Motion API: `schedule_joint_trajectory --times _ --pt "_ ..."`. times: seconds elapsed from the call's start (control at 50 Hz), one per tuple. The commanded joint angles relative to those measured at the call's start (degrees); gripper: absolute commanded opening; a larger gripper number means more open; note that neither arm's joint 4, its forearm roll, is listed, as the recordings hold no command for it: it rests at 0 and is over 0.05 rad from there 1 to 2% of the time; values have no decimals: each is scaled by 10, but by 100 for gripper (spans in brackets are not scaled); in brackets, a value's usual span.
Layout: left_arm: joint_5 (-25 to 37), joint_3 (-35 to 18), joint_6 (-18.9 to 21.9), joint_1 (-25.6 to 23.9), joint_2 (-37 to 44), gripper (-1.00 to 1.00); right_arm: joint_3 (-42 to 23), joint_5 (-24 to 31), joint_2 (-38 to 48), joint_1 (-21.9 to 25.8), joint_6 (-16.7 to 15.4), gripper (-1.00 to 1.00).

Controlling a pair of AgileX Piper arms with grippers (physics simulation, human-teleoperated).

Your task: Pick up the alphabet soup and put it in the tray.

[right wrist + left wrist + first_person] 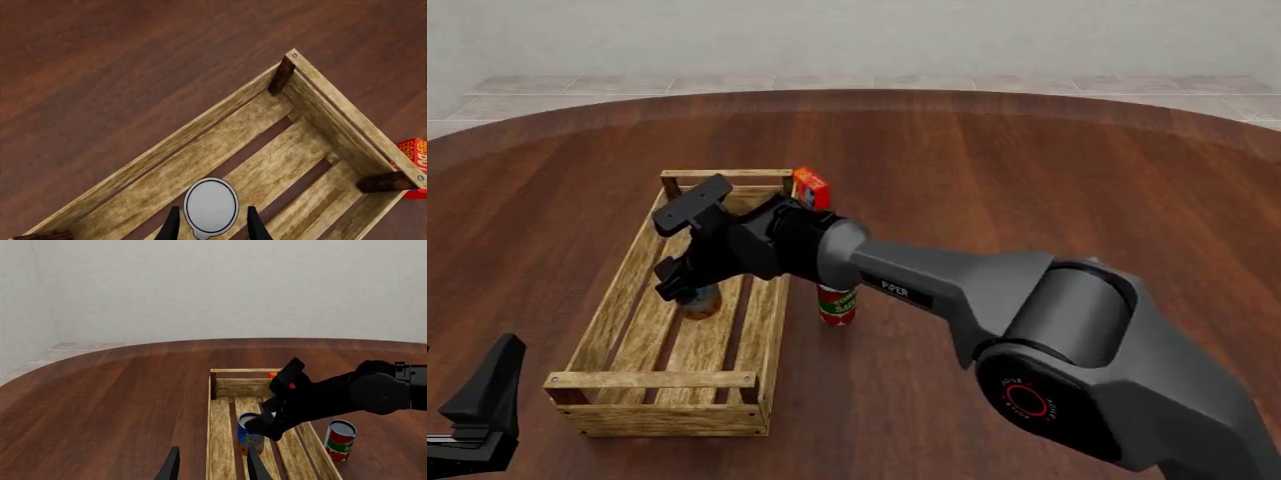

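It was a bare simulated room: a round dark-wood table [1028,180], pale tiled floor [827,85], blank white wall [854,30].

— What does my right wrist camera give me?

— I see the right gripper [211,226] pointing down at a slant, a dark finger [172,227] on either side of the alphabet soup [211,206]. Only its silver-grey top shows.

— Closed on it?

— The fingers sit just beside the lid; I can't tell if they touch.

— Where is it?

— Over the tray's [167,165] slatted floor, about midway between the long side walls. A red box [415,159] stands outside, at the tray's end corner, on the wooden table [100,75].
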Motion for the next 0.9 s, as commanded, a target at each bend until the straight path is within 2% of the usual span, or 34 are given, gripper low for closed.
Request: schedule_joint_trajectory --times 0.02,0.12,0.14,0.68,0.9 --pt "0 0 0 0 0 100 0 0 0 0 1 100" --pt "0 0 0 0 0 100 0 0 0 0 1 100" --pt "0 0 0 0 0 100 114 -52 -93 28 6 100" --pt "0 0 0 0 0 100 150 -65 -136 24 4 100" --pt "0 0 0 0 0 100 189 -92 -168 20 5 100"
